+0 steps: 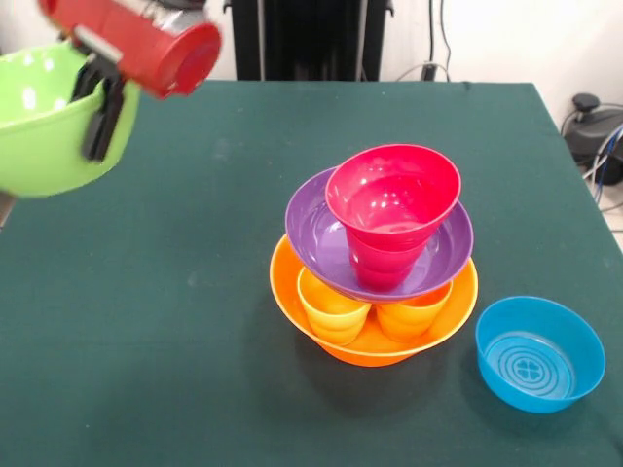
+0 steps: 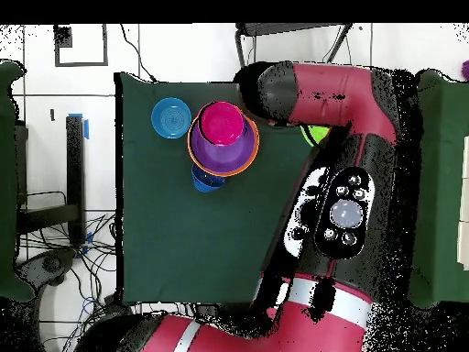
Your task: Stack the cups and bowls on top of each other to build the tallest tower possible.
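The tower stands mid-table on a big orange bowl (image 1: pixel 375 341) (image 2: pixel 194 147). A yellow cup (image 1: pixel 333 309) and an orange cup (image 1: pixel 414 313) sit inside it. A purple bowl (image 1: pixel 311 229) (image 2: pixel 223 158) rests on them. In that bowl stands a red cup (image 1: pixel 383 265), and a red bowl (image 1: pixel 392 190) (image 2: pixel 220 124) sits tilted on the cup. At the far left, lifted off the table, hangs a lime green bowl (image 1: pixel 44 126) (image 2: pixel 316 136). My gripper (image 1: pixel 97 102) is shut on its rim, one black finger inside and one outside.
A light blue bowl (image 1: pixel 540 352) (image 2: pixel 170 119) with a ringed base sits alone on the green table (image 1: pixel 175 321) near the tower. In the overhead view a dark blue piece (image 2: pixel 208 180) shows at the tower's edge. The arm (image 2: pixel 330 92) covers the table's right side.
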Motion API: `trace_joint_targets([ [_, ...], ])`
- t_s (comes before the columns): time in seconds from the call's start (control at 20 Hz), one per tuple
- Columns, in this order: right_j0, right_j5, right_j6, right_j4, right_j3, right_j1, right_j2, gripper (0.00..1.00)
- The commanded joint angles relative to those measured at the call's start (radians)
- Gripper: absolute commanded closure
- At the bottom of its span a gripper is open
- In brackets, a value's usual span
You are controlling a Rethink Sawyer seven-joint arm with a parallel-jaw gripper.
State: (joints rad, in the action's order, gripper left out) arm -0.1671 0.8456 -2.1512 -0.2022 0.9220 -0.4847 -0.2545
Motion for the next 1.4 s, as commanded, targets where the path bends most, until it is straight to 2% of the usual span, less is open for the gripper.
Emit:
trace_joint_targets([
  [0.05,0.078,0.229,0.272,-0.06,-0.029,-0.038,0.094,1.0],
  [0.5,0.154,0.363,0.158,-0.047,-0.088,-0.027,0.073,1.0],
  [0.9,0.199,0.389,0.051,-0.005,-0.102,0.019,0.085,1.0],
  [1.05,0.224,0.373,0.009,-0.013,-0.131,0.042,0.068,1.0],
  [1.4,0.244,0.402,-0.029,-0.001,-0.177,0.087,0.058,1.0],
])
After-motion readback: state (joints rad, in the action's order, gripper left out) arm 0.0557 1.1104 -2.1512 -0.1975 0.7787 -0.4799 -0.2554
